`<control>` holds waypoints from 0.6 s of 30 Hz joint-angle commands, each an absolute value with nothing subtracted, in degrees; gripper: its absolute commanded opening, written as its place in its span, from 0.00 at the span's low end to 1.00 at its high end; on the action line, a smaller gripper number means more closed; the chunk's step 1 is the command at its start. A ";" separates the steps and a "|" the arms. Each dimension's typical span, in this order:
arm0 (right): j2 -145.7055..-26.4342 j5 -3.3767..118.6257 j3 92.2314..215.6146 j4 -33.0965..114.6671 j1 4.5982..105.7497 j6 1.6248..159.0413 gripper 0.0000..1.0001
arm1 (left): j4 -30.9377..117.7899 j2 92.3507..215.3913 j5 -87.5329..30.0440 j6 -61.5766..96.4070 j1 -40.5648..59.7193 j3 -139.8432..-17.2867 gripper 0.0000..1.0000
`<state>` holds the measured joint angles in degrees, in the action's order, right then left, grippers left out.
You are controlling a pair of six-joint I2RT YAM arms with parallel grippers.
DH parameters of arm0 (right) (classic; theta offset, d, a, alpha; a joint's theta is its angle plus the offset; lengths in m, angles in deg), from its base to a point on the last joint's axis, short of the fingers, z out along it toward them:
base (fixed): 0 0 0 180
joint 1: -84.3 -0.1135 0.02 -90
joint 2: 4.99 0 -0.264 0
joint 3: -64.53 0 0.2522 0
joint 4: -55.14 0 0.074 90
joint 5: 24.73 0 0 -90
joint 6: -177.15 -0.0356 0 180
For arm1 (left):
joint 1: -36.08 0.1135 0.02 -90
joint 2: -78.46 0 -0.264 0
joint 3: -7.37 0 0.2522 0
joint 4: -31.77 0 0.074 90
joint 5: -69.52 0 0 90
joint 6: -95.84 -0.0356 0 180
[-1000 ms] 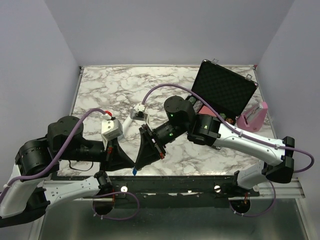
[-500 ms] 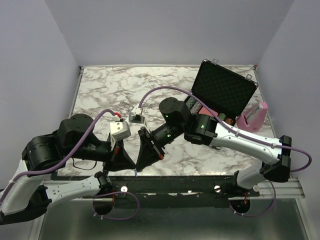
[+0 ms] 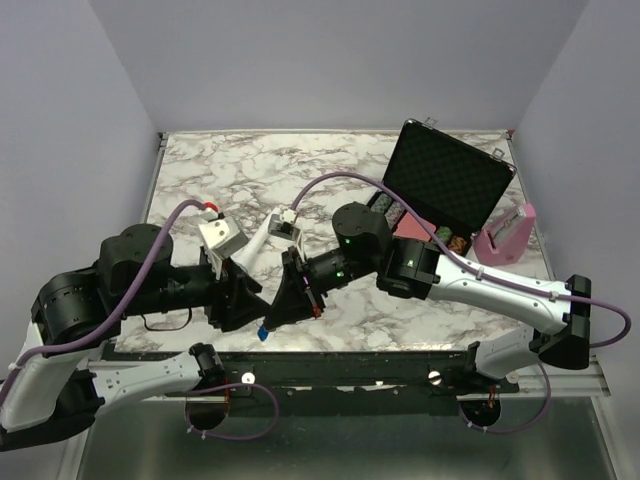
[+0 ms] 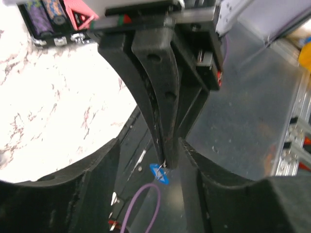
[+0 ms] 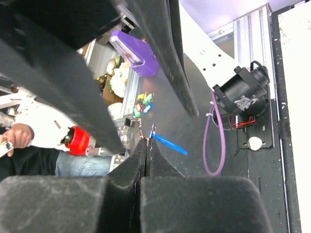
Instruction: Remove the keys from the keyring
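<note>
My right gripper (image 3: 270,322) hangs over the table's near edge, shut on the thin silvery keyring (image 5: 153,130), which pokes out of its tips (image 5: 147,141). A small blue-headed key (image 3: 262,333) dangles from the ring, seen edge-on as a blue sliver (image 5: 167,143) in the right wrist view. In the left wrist view the blue key (image 4: 160,173) and the keyring (image 4: 163,167) hang just below the right fingers (image 4: 167,121). My left gripper (image 4: 150,145) is open, its two fingers straddling the right gripper's tips without touching the key.
An open black case (image 3: 450,185) with poker chips (image 3: 395,212) stands at the back right of the marble table (image 3: 250,170), with a pink object (image 3: 505,235) beside it. A white stick-like tool (image 3: 255,250) lies behind the grippers. Below the key is the metal frame rail.
My left gripper was shut near the key and has now opened around the right gripper's tips. The right gripper stays shut on the ring, and both arms shifted slightly.
</note>
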<state>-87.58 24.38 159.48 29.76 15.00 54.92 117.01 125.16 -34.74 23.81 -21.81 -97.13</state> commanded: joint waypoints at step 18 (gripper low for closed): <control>-80.31 33.98 147.82 59.64 14.34 46.81 0.01 | 93.44 105.37 -18.02 40.45 -21.76 -85.51 0.73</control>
<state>-82.26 32.86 150.06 48.95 14.87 49.26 99.40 108.38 -19.69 35.03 -21.79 -89.40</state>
